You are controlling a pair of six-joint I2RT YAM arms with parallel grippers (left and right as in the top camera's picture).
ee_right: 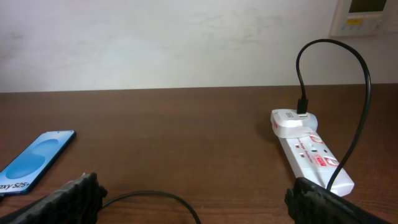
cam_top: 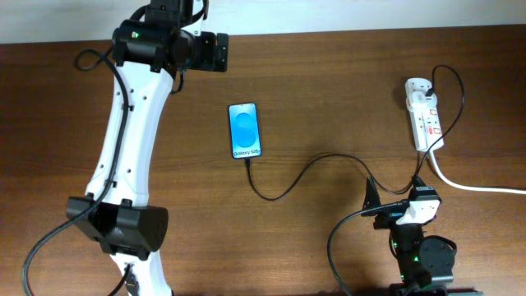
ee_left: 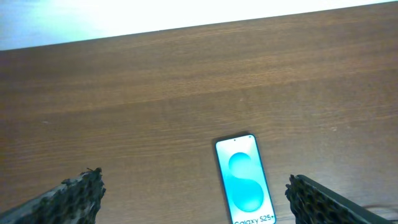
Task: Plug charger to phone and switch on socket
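Note:
The phone [cam_top: 245, 130] lies face up in the table's middle, its blue screen lit; it also shows in both wrist views [ee_left: 244, 180] [ee_right: 34, 158]. The charger [cam_top: 304, 171], a thin black cable, runs from the phone's bottom edge, where its tip touches the phone, past my right gripper and loops up into the white socket [cam_top: 426, 115] at the far right. I cannot tell if the tip is inserted. My left gripper [cam_top: 215, 51] [ee_left: 193, 186] hangs open behind the phone, holding nothing. My right gripper [cam_top: 394, 191] [ee_right: 194, 190] is open above the cable [ee_right: 155, 196], short of the socket [ee_right: 311, 152].
A thick white cord [cam_top: 477, 185] leaves the socket toward the right edge. A white plug [ee_right: 303, 106] sits in the socket's far end. A white wall with a small panel [ee_right: 367, 15] stands behind the table. The left arm [cam_top: 123, 148] spans the left side.

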